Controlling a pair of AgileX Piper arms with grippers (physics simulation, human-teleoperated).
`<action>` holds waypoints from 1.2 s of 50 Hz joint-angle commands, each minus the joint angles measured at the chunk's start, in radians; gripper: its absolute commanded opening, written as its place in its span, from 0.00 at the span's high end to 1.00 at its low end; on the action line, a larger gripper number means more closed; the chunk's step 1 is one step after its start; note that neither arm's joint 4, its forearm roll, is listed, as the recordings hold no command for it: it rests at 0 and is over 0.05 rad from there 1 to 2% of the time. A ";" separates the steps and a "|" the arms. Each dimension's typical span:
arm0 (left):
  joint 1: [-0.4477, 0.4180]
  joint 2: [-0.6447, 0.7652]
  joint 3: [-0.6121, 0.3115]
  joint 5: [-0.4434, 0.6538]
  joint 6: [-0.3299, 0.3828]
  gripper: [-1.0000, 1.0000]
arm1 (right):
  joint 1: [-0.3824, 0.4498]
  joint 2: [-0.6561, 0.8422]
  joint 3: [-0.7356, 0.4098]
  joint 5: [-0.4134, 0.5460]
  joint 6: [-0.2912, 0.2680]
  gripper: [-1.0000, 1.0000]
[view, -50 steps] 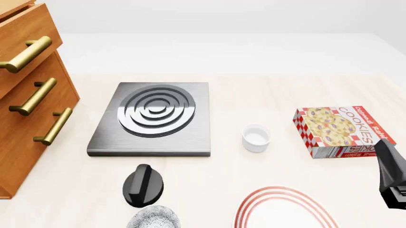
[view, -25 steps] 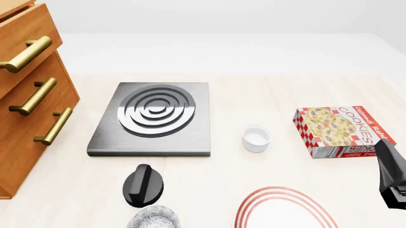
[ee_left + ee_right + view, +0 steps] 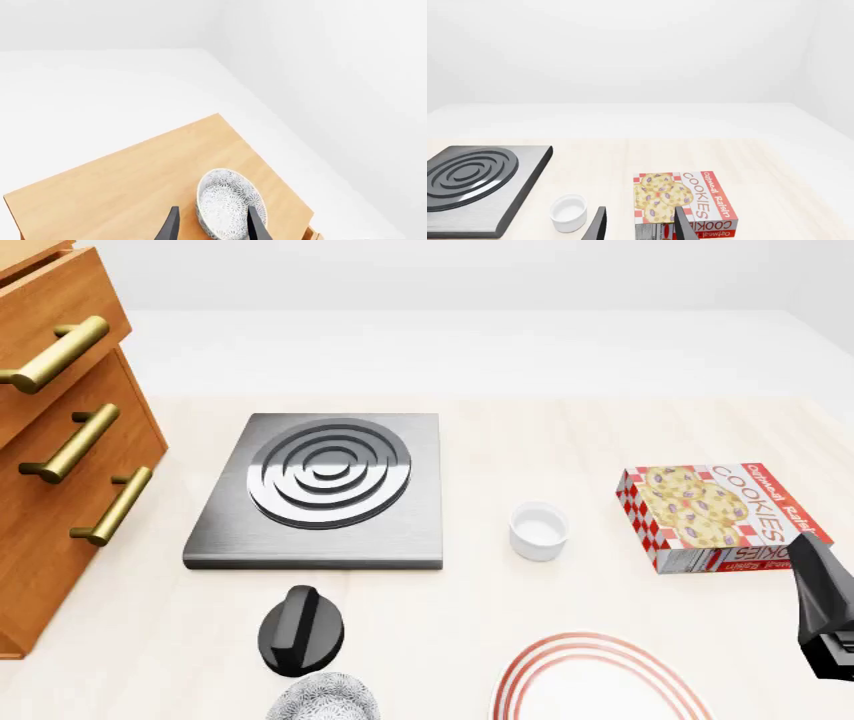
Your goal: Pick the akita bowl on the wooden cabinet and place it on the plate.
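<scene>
My left hand (image 3: 212, 227) hangs over the flat top of the tall orange-brown wooden cabinet (image 3: 133, 180), its two dark fingers (image 3: 171, 225) spread apart, one outside the rim of the round white speckled akita bowl (image 3: 227, 207) and the other over its inside. The bowl sits upright near the cabinet's front edge, mouth facing up; being round, it has no long axis I can name. Its inside shows a fine grey-black pattern, and its near rim is cut off by the picture's edge.

My right hand (image 3: 639, 227) also stands spread, holding nothing, above the red cookie box (image 3: 684, 202) lying flat on the pale wooden tabletop (image 3: 561, 430).

From the front, the white red-ringed plate (image 3: 594, 685) is cut off by the lower edge, and a second speckled bowl (image 3: 320, 700) shows only partly beside a black knob-like object (image 3: 300, 630). The small white cup (image 3: 538, 530) stands between the grey square stove slab (image 3: 323, 490) and the box.
</scene>
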 commanded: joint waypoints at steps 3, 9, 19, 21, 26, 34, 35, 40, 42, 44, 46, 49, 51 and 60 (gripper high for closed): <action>-0.011 0.026 -0.010 -0.010 0.002 0.00 | 0.000 0.000 0.000 0.000 0.000 0.00; -0.015 0.039 -0.009 -0.021 0.004 0.00 | 0.000 0.000 0.000 0.000 0.000 0.00; -0.021 0.061 -0.011 -0.033 0.006 0.00 | 0.000 0.000 0.000 0.000 0.000 0.00; -0.022 0.063 -0.011 -0.034 0.004 0.00 | 0.000 0.000 0.000 0.000 0.000 0.00; -0.023 0.068 -0.001 -0.043 0.004 0.00 | 0.000 0.000 0.000 0.000 0.000 0.00; -0.024 0.080 0.013 -0.057 0.008 0.00 | 0.000 0.000 0.000 0.000 0.000 0.00; -0.024 0.080 0.013 -0.057 0.008 0.00 | 0.000 0.000 0.000 0.000 0.000 0.00; -0.027 0.087 0.015 -0.063 0.009 0.00 | 0.000 0.000 0.000 0.000 0.000 0.00; -0.028 0.090 0.019 -0.067 0.010 0.00 | 0.000 0.000 0.000 0.000 0.000 0.00; -0.028 0.093 0.023 -0.072 0.012 0.00 | 0.000 0.000 0.000 0.000 0.000 0.00; -0.028 0.095 0.022 -0.072 0.013 0.00 | 0.000 0.000 0.000 0.000 0.000 0.00; -0.028 0.099 0.017 -0.072 0.015 0.00 | 0.000 0.000 0.000 0.000 0.000 0.00; -0.031 0.101 0.015 -0.073 0.015 0.00 | 0.000 0.000 0.000 0.000 0.000 0.00; -0.035 0.112 0.025 -0.086 0.020 0.00 | 0.000 0.000 0.000 0.000 0.000 0.00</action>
